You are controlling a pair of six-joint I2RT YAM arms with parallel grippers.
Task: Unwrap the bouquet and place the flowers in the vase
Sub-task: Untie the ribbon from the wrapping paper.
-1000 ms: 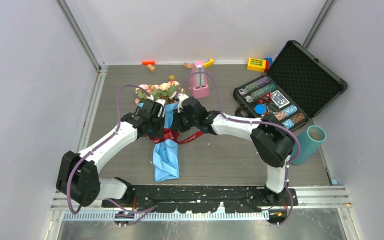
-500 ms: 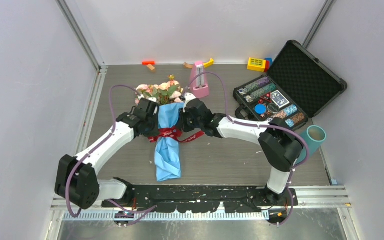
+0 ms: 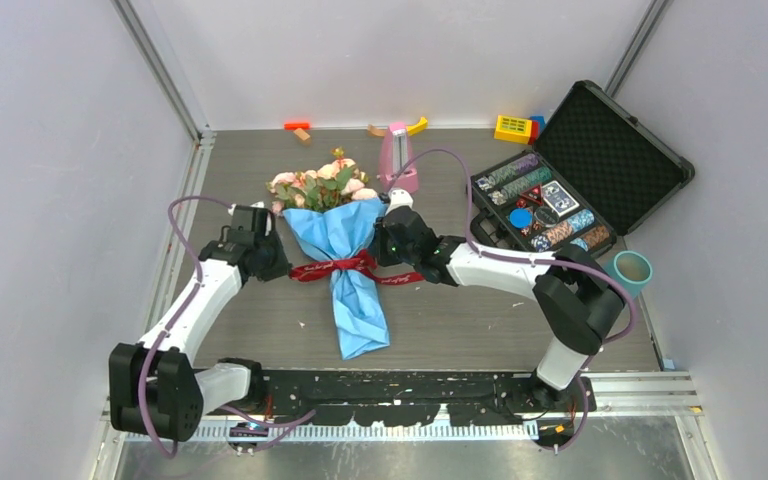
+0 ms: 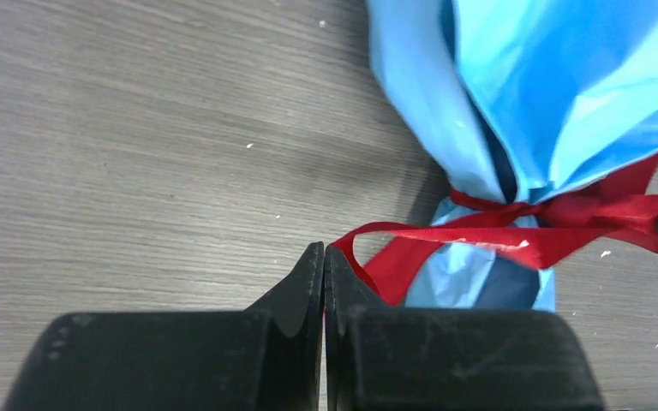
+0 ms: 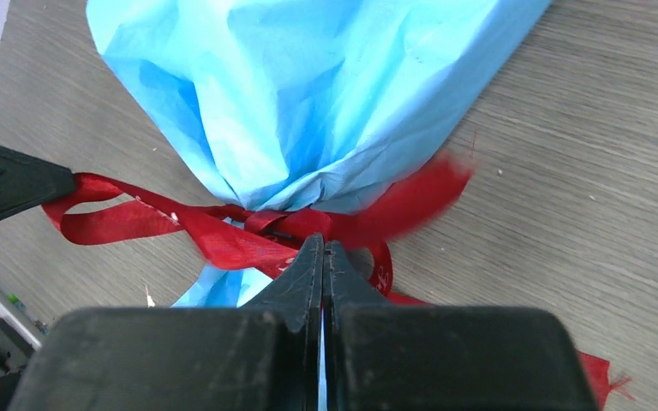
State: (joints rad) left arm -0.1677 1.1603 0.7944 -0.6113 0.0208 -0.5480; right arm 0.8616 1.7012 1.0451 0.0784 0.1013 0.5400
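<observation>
Two sets of tips pressed together: left fingers (image 4: 304, 282) pinch a ribbon (image 4: 480, 240) loop, right fingers (image 5: 304, 278) pinch ribbon by the knot. Mid-frame the bouquet (image 3: 345, 240) lies on the surface (image 3: 460, 320); vase (image 3: 628, 272) at far right.

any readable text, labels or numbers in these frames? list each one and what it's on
No text is legible in any view.
White print on the red ribbon: too blurred to read.
Face of the card deck in the open case: too small to read.
Marks on the poker chips: too small to read.
</observation>
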